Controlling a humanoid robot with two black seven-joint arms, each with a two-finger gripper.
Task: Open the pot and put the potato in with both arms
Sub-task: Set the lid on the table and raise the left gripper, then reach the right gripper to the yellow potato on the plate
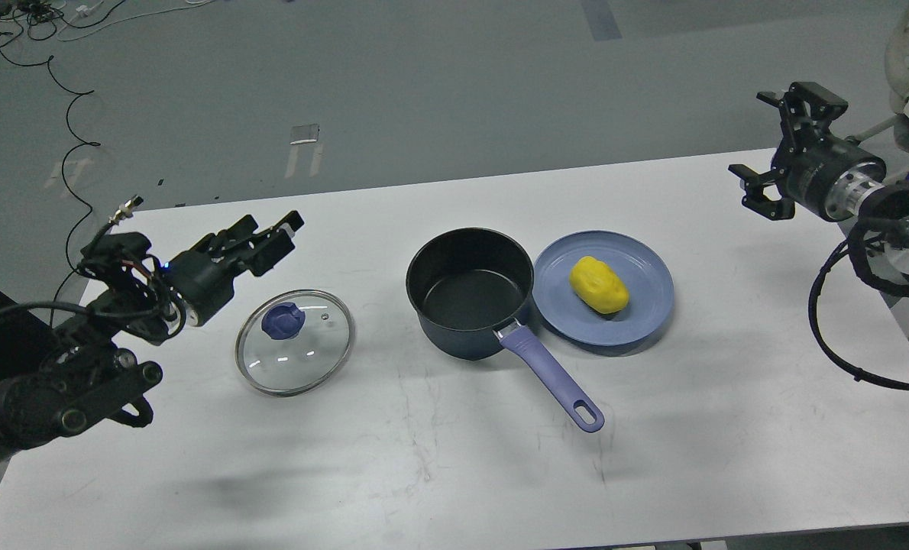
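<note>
The dark pot stands uncovered and empty at the table's middle, its purple handle pointing toward the front right. Its glass lid with a purple knob lies flat on the table left of the pot. The yellow potato lies on a blue plate just right of the pot. My left gripper is open and empty, raised above and behind the lid's left side. My right gripper is open and empty, high over the table's far right corner.
The white table has rounded far corners; the plate touches or nearly touches the pot. Cables lie on the grey floor beyond the left end. My right arm's cable loop hangs over the table's right edge.
</note>
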